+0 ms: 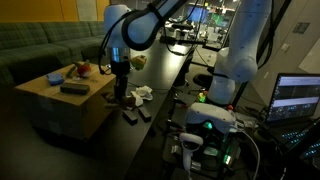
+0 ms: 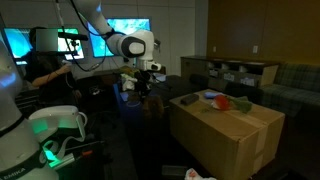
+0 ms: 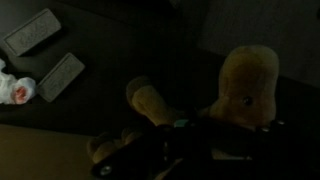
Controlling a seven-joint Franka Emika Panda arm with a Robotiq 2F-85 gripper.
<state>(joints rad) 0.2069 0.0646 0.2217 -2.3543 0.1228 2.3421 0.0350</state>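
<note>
Plush toy (image 3: 245, 85) is dangling beneath the claw (image 3: 174, 132) over the dark worktop (image 3: 120, 30), looking soft, light and squashy. The claw is clenching, seemingly pinching its body, the best hold.

end effector (image 3: 175, 130) closed, holding plush toy (image 3: 247, 82) | grey blocks (image 3: 60, 77) upper left

The room is dim. A green sofa (image 1: 40, 45) lines the far wall, a cardboard box (image 1: 60, 118) stands on the dark desk (image 1: 165, 85), and blue monitors (image 2: 125, 30) glow behind.
</note>
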